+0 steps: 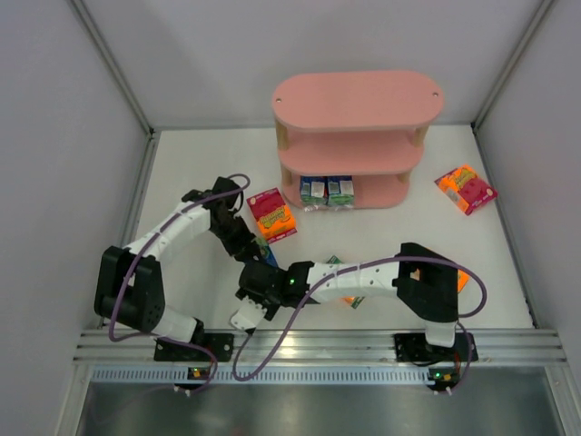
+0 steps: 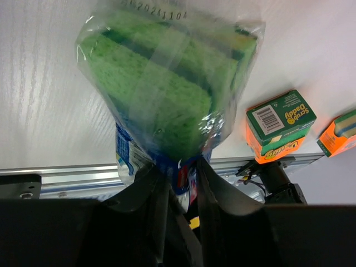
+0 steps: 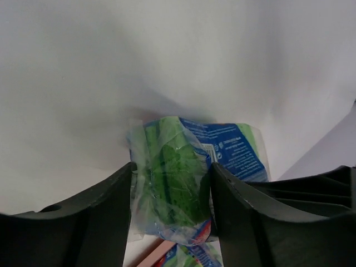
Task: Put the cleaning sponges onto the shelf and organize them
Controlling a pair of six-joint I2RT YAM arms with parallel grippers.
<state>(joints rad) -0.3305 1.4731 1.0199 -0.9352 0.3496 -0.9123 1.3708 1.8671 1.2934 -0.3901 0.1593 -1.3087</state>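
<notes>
Sponges on the pink oval shelf (image 1: 359, 100) count two: blue-white packs (image 1: 313, 191) (image 1: 340, 189) upright, side by side on its bottom board. Two flat orange-magenta packs (image 1: 272, 215) (image 1: 466, 188) lie on the white counter (image 1: 182, 182); one green-orange box (image 2: 281, 125) and one orange pack (image 2: 339, 139) sit near the rail (image 2: 67, 177). In clear crinkly film, a green sponge (image 2: 161, 94) is pinched by the left claw (image 2: 181, 169); the right claw (image 3: 171, 167) clamps one like it, perhaps the same
</notes>
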